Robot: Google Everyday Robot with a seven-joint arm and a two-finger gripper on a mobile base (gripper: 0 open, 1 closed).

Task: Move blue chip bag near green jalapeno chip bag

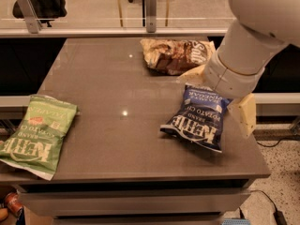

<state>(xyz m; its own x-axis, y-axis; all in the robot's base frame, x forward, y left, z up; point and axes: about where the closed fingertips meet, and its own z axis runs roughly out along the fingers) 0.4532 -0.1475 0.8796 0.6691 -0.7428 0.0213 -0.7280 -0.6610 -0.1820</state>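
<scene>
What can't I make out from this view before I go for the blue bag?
- End effector, at the table's right edge beside the blue bag: mostly hidden by the arm's wrist; contact with the bag can't be told.
- Blue bag: upper right corner covered by the wrist.
- Tan bag: right end behind the wrist.
- Green bag: left corner cut off by the picture's left edge.
</scene>
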